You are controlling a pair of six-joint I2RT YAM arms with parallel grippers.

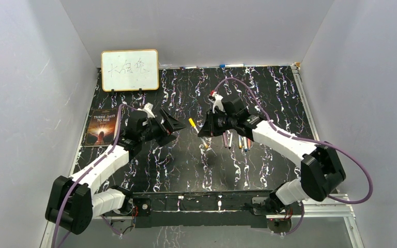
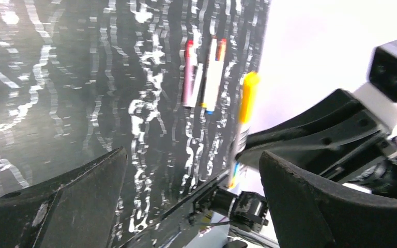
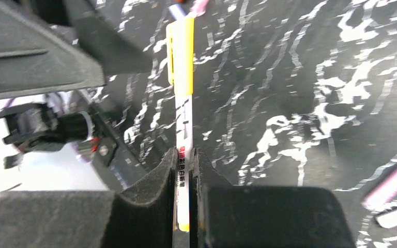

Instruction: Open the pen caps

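Observation:
My right gripper (image 3: 185,155) is shut on the white barrel of a marker pen (image 3: 184,124) and holds it above the table. The pen's yellow cap (image 3: 181,49) is on and points away from the fingers, towards the left arm. In the top view this cap (image 1: 192,123) sits between the right gripper (image 1: 202,129) and the left gripper (image 1: 177,130). My left gripper (image 2: 194,155) stands open with nothing between its fingers; the yellow cap (image 2: 248,98) is just ahead of it, to the right of the gap.
Several more capped pens (image 1: 236,140) lie on the black marbled mat under the right arm; at least four of them (image 2: 202,75) show in the left wrist view. A small whiteboard (image 1: 130,70) stands at the back left, and a book (image 1: 101,127) lies at the left edge.

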